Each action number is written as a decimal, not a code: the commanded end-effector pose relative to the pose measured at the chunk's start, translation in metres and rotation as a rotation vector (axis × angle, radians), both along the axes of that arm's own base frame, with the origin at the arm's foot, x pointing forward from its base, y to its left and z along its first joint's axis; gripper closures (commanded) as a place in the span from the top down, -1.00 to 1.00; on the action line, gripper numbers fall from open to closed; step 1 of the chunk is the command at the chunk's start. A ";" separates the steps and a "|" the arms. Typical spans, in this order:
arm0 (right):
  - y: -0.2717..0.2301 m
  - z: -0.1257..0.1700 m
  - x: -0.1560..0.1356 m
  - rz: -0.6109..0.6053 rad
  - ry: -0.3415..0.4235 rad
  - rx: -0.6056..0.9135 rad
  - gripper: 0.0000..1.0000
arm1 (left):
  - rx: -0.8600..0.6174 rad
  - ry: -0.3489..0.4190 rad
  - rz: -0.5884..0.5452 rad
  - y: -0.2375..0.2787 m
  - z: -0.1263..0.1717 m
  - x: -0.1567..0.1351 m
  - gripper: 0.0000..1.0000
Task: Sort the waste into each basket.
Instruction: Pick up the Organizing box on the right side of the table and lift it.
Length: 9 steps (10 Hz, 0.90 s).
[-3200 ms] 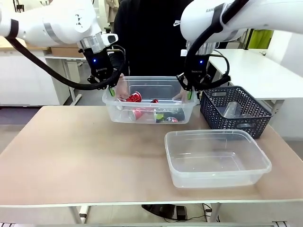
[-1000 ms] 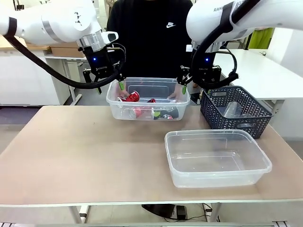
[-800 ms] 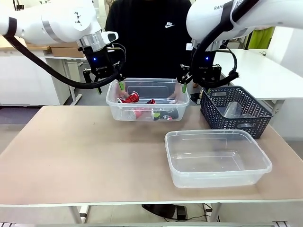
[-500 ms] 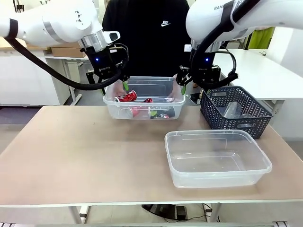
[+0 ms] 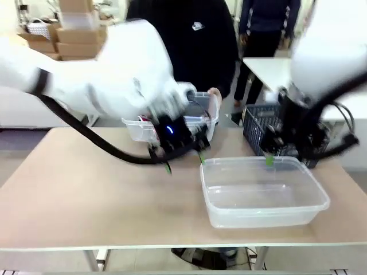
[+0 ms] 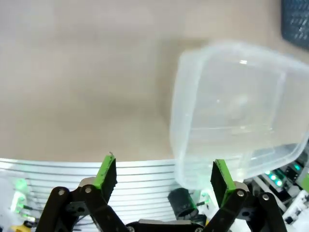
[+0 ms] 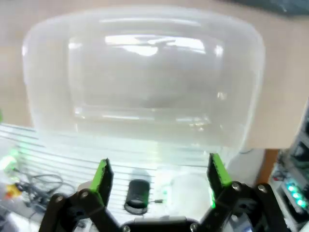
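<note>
The frames are motion-blurred. A clear basket (image 5: 143, 130) at the table's far middle holds the waste; a red can (image 5: 144, 120) just shows at its left end. A person's hand (image 5: 214, 95) rests on its raised right end. A larger clear basket (image 5: 298, 209) stands at the near right with nothing in it, and appears in the wrist views too (image 6: 231, 106) (image 7: 145, 72). My left gripper (image 5: 184, 163) hangs open just in front of the far basket, holding nothing (image 6: 164, 174). My right gripper (image 5: 281, 157) is open over the near basket's far rim (image 7: 159, 179).
A dark lattice basket (image 5: 255, 129) stands at the far right behind my right arm; its corner shows in the left wrist view (image 6: 297, 19). The person stands across the table. Bare tabletop (image 5: 86, 189) spreads over the left half.
Both arms have swung down and toward the near side from the ends of the far basket. The left is now in front of it, the right over the near basket. Both have opened.
</note>
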State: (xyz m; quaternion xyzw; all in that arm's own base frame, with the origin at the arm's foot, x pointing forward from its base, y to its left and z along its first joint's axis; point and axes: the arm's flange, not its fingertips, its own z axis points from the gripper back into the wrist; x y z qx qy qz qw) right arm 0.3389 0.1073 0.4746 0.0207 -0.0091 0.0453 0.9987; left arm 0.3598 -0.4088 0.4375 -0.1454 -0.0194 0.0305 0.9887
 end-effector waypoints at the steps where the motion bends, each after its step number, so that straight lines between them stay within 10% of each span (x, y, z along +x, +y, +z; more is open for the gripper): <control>1: -0.034 -0.012 -0.003 -0.121 -0.071 -0.069 1.00 | 0.036 -0.020 0.063 -0.033 -0.013 0.028 1.00; 2: -0.034 -0.015 0.006 -0.349 -0.180 -0.170 1.00 | 0.057 -0.027 0.034 -0.036 -0.013 0.032 1.00; 3: -0.024 -0.008 -0.011 -0.048 -0.016 -0.019 1.00 | 0.015 -0.004 0.005 -0.021 -0.016 -0.004 1.00; 6: -0.078 -0.028 0.016 -0.255 -0.040 0.006 1.00 | 0.025 -0.006 0.012 -0.032 -0.023 0.008 1.00; 9: -0.119 -0.084 0.022 -0.153 0.023 0.032 1.00 | 0.086 -0.026 -0.052 -0.053 -0.046 0.006 1.00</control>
